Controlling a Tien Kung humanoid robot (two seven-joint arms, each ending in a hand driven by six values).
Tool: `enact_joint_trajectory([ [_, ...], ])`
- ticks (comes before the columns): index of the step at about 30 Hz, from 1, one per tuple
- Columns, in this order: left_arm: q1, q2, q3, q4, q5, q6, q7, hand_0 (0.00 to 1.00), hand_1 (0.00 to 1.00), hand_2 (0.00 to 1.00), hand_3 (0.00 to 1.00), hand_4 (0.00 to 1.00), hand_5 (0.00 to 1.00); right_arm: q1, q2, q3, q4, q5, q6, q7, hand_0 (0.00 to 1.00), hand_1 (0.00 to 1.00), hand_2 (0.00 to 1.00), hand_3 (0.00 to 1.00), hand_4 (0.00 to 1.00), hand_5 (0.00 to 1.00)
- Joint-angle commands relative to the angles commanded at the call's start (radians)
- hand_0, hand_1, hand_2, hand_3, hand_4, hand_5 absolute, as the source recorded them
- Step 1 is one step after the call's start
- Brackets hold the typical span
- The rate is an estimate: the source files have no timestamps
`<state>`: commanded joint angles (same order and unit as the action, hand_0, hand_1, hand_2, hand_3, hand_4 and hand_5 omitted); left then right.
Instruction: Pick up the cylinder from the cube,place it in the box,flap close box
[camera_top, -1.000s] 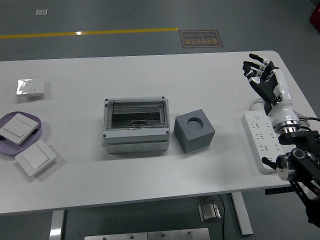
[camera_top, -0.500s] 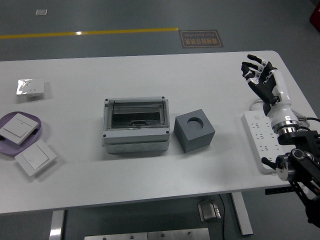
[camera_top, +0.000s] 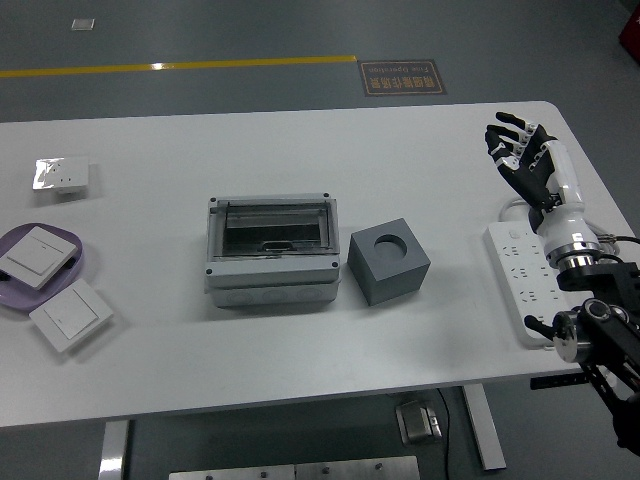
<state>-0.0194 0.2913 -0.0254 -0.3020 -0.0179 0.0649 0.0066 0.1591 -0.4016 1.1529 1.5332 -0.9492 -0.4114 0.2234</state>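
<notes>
- I have only my right hand (camera_top: 528, 160) in sight, raised over the far right corner of the white table (camera_top: 400, 160), fingers spread and loosely bent, holding nothing.
- Its white wrist and black arm run down the right edge of my view, passing over a white power strip (camera_top: 522, 275) that lies along that side.
- The grey cube (camera_top: 389, 261) sits near the middle of the table, well apart from my hand. The round hole in its top looks empty; I can see no cylinder in it or anywhere on the table.
- Just left of the cube, with a small gap between them, is the grey box (camera_top: 272, 250). Its clear flap lies flat across the top, and something dark shows through it, but I cannot tell what.
- At the far left a purple tray (camera_top: 72, 262) holds a white wall switch (camera_top: 35, 254), and a second switch (camera_top: 70, 315) lies on the table just in front of the tray.
- Further back on the left is a small white part with a shiny foil-like patch (camera_top: 62, 176).
</notes>
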Motion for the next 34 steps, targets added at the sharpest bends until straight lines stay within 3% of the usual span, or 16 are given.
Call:
enact_joint_trajectory([
  [34,0.000,0.001,-0.001,0.000,0.002,0.000,0.003,0.614,0.628,0.605,0.627,0.707,0.240,0.003,0.002,-0.017,-0.019,0.017,-0.007,0.009,0.745,0.723,0.715,0.705,0.702,0.281],
])
